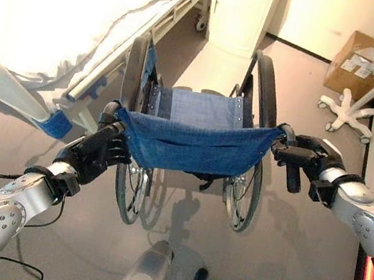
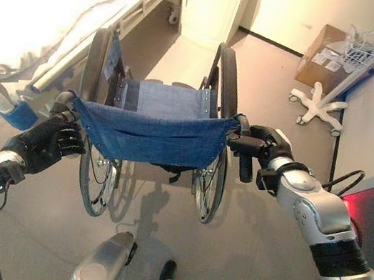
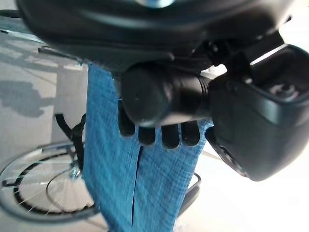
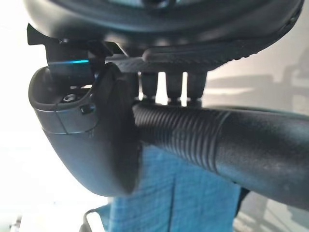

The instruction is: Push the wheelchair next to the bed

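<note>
i have my left hand and right hand each clamped round a push handle of the wheelchair. it sits just right of the bed, still short; more pushing forward left.

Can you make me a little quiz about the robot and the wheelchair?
1. True or false: the left hand is curled round a push handle of the wheelchair.
2. What stands past the wheelchair on the robot's left? A) a sofa B) a bed C) a bathtub
3. Fill the gap: the wheelchair's seat and back cloth are ____ in colour.

Key
1. True; the right hand also grips its ribbed handle.
2. B, the bed with white sheets.
3. Blue.
</note>
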Available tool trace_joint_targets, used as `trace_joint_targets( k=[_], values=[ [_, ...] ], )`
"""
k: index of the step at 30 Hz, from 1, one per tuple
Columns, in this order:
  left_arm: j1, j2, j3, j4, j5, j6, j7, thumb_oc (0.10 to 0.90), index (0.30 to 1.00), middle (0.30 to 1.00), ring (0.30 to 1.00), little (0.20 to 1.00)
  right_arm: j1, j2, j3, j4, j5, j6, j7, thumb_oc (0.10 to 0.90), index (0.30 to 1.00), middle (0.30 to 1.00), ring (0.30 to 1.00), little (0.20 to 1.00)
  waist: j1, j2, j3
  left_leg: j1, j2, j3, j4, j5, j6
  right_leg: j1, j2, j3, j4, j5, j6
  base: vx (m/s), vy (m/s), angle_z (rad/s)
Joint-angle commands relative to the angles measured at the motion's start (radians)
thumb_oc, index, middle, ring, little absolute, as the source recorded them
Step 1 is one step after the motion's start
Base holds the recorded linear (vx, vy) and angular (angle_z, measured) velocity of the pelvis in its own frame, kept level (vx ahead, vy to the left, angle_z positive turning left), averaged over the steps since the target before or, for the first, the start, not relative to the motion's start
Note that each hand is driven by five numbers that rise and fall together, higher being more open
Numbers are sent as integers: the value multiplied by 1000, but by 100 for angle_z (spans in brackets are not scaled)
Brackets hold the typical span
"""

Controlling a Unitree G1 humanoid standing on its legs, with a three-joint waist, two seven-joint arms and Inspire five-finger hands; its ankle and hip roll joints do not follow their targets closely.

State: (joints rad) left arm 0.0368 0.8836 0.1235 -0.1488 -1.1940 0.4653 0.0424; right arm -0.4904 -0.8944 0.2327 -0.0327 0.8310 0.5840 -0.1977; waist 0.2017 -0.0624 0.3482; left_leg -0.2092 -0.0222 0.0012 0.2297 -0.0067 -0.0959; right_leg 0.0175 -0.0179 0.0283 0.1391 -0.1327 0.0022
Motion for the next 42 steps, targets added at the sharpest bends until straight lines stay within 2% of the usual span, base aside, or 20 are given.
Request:
trace_joint_targets(
  k=[1, 2, 4, 8, 9, 13, 16, 20, 21, 26, 28, 31, 33, 35, 36, 38, 39, 40, 41, 42],
  values=[
    [-130, 15, 66, -41, 1, -134, -43, 400, 300, 300, 300, 300, -56, -38, 1, -165, 30, -114, 49, 400, 300, 300, 300, 300, -77, 24, -126, -63, 55, 39, -102, 290, 2, 134, 91, -138, -120, 108, 7, 528, 68, 18],
    [-130, 2, 43, -51, 22, -138, -42, 400, 300, 300, 300, 300, -27, -27, -4, -166, 29, -123, 48, 400, 300, 300, 300, 300, -73, 27, -121, -58, 67, 47, -189, 335, -13, 170, 97, -133, -125, 93, 5, 497, 53, 15],
    [-134, -11, 24, -63, 52, -136, -43, 400, 300, 300, 300, 300, 15, -8, -13, -171, 16, -129, 67, 400, 300, 300, 300, 300, -71, 34, -123, -66, 71, 41, -251, 342, -20, 202, 102, -115, -118, 66, 5, 496, 73, -15],
    [-171, 2, 7, -71, 69, -106, -48, 400, 300, 300, 300, 300, 79, 24, -19, -192, 7, -142, 78, 400, 300, 300, 300, 300, -77, 36, -146, -44, 51, 56, -190, 263, 7, 228, 80, -101, -83, 10, 17, 398, 90, -46],
    [-198, 8, -8, -50, 81, -95, -73, 400, 300, 300, 300, 300, 111, 50, -25, -194, -5, -145, 82, 400, 300, 300, 300, 300, -78, 34, -161, -42, 33, 70, -140, 205, 27, 235, 62, -110, -55, -12, 26, 488, 135, -29],
    [-240, 32, -30, -25, 78, -79, -95, 400, 300, 300, 300, 300, 137, 68, -28, -198, 9, -151, 63, 400, 300, 300, 300, 300, -77, 34, -180, -38, 0, 63, -82, 148, 59, 225, 42, -121, 21, -34, 42, 325, 115, -12],
    [-281, 63, -45, -10, 50, -54, -106, 400, 300, 300, 300, 300, 169, 80, -47, -207, 28, -154, 54, 400, 300, 300, 300, 300, -82, 31, -197, -28, -39, 48, -42, 110, 90, 196, 29, -120, 119, -12, 60, 349, 144, 6],
    [-306, 95, -56, 0, 34, -33, -109, 400, 300, 300, 300, 300, 200, 90, -65, -205, 33, -162, 37, 400, 300, 300, 300, 300, -84, 28, -218, 11, -79, 58, -49, 72, 139, 126, 11, -147, 331, 102, 113, 271, 142, 17],
    [-308, 102, -53, 3, 28, -31, -101, 400, 300, 300, 300, 300, 195, 87, -58, -203, 40, -168, 40, 400, 300, 300, 300, 300, -89, 34, -219, 40, -83, 60, -55, 56, 151, 65, 2, -154, 408, 136, 126, 242, 103, -1],
    [-326, 120, -57, 9, -7, -41, -62, 400, 300, 300, 300, 300, 170, 76, -63, -207, 34, -158, 62, 400, 300, 300, 300, 300, -122, 50, -192, 80, -88, 45, -24, 16, 147, -42, -4, -164, 281, 90, 85, 207, 23, -20],
    [-356, 101, -82, 7, 2, -55, -46, 400, 300, 300, 300, 300, 152, 74, -65, -206, 30, -151, 65, 400, 300, 300, 300, 300, -175, 52, -153, 179, -100, 4, -27, -44, 152, -160, -70, -133, 94, 189, 109, 344, -113, -20],
    [-364, 88, -104, -9, 10, -62, -29, 400, 300, 300, 300, 300, 163, 64, -85, -224, 42, -142, 66, 400, 300, 300, 300, 300, -213, 37, -135, 246, -107, -23, -22, -108, 148, -214, -120, -97, -89, 303, 150, 393, -188, 40],
    [-359, 79, -108, -13, 29, -66, -8, 400, 300, 300, 300, 300, 161, 59, -107, -243, 61, -126, 75, 400, 300, 300, 300, 300, -230, 25, -129, 293, -84, -32, 3, -168, 141, -239, -128, -96, -136, 337, 164, 430, -216, 87],
    [-356, 69, -114, -6, 45, -72, -24, 400, 300, 300, 300, 300, 148, 63, -105, -241, 82, -122, 65, 400, 300, 300, 300, 300, -235, 18, -136, 303, -70, -34, 29, -183, 139, -229, -116, -91, -110, 309, 159, 332, -184, 65],
    [-353, 57, -120, -9, 56, -73, -21, 400, 300, 300, 300, 300, 139, 61, -101, -238, 106, -119, 52, 400, 300, 300, 300, 300, -241, 16, -147, 314, -56, -37, 51, -173, 128, -223, -100, -91, -90, 298, 149, 453, -229, 65],
    [-343, 38, -126, -21, 88, -75, -20, 400, 300, 300, 300, 300, 128, 56, -96, -228, 131, -97, 28, 400, 300, 300, 300, 300, -252, 26, -168, 329, -5, -45, 125, -63, 78, -214, -61, -96, -41, 280, 114, 366, -182, 56],
    [-336, 35, -120, -31, 80, -57, -15, 400, 300, 300, 300, 300, 121, 44, -95, -222, 149, -77, 16, 400, 300, 300, 300, 300, -250, 22, -177, 292, 21, -36, 268, 46, 41, -182, -51, -112, -37, 265, 82, 320, -204, 56],
    [-334, 32, -117, -37, 79, -43, -6, 400, 300, 300, 300, 300, 115, 36, -86, -220, 156, -70, 7, 400, 300, 300, 300, 300, -245, 17, -176, 231, 20, -30, 384, 92, 29, -152, -49, -118, -44, 255, 61, 386, -248, 67],
    [-331, 28, -114, -30, 82, -37, -8, 400, 300, 300, 300, 300, 113, 33, -87, -211, 157, -68, 11, 400, 300, 300, 300, 300, -239, 9, -166, 125, 10, -29, 502, 117, 26, -112, -47, -120, -45, 245, 41, 268, -158, 33],
    [-330, 27, -112, -29, 82, -35, -8, 400, 300, 300, 300, 300, 114, 29, -89, -211, 161, -67, 12, 400, 300, 300, 300, 300, -235, 7, -162, 94, 10, -25, 517, 114, 29, -99, -45, -121, -47, 242, 37, 258, -92, 10]
  ],
)
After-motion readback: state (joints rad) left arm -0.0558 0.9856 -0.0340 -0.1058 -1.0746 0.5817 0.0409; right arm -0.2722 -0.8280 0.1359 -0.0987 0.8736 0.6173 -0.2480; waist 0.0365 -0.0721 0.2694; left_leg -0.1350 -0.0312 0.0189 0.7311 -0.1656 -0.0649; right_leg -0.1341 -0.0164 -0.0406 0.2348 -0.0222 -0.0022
